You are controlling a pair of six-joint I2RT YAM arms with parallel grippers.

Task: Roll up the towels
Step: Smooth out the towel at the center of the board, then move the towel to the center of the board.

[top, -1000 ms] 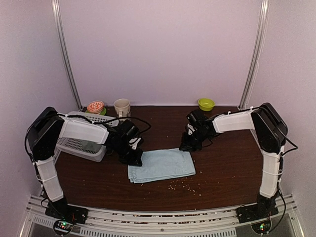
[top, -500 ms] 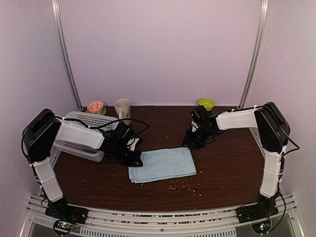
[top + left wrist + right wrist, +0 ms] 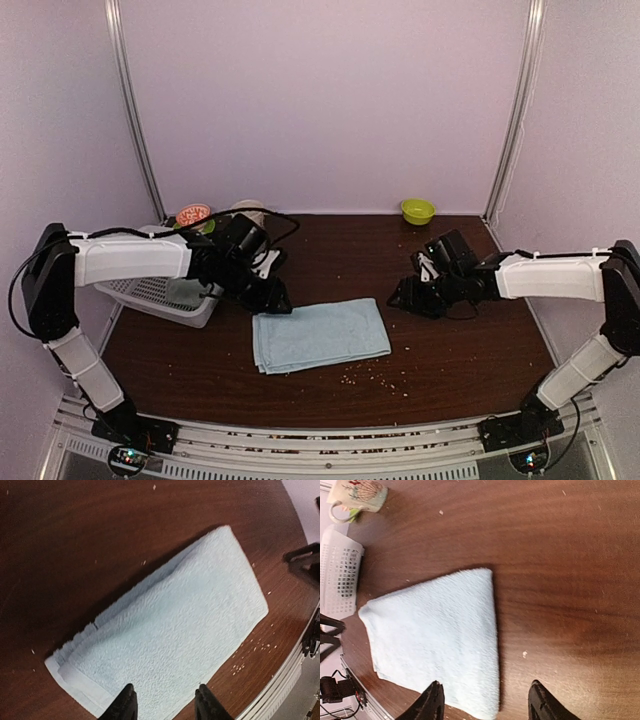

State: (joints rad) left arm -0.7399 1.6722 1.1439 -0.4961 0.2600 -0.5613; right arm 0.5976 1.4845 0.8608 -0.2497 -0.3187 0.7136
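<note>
The light blue towel [image 3: 320,335] is soft terry cloth, nubbly and matt, with a flat woven band at one end. The table [image 3: 470,340] under it is dark wood grain, smooth with a dull sheen. At ten o'clock from the towel the basket [image 3: 150,296] is white perforated plastic. The left pincer [image 3: 164,702] and right pincer [image 3: 485,700] look matt black plastic.

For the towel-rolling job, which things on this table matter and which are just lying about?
Job: light blue towel, folded flat; left gripper and right gripper, both open, holding nothing.
Lying about: white mesh basket, mug, green bowl, orange dish, crumbs.
</note>
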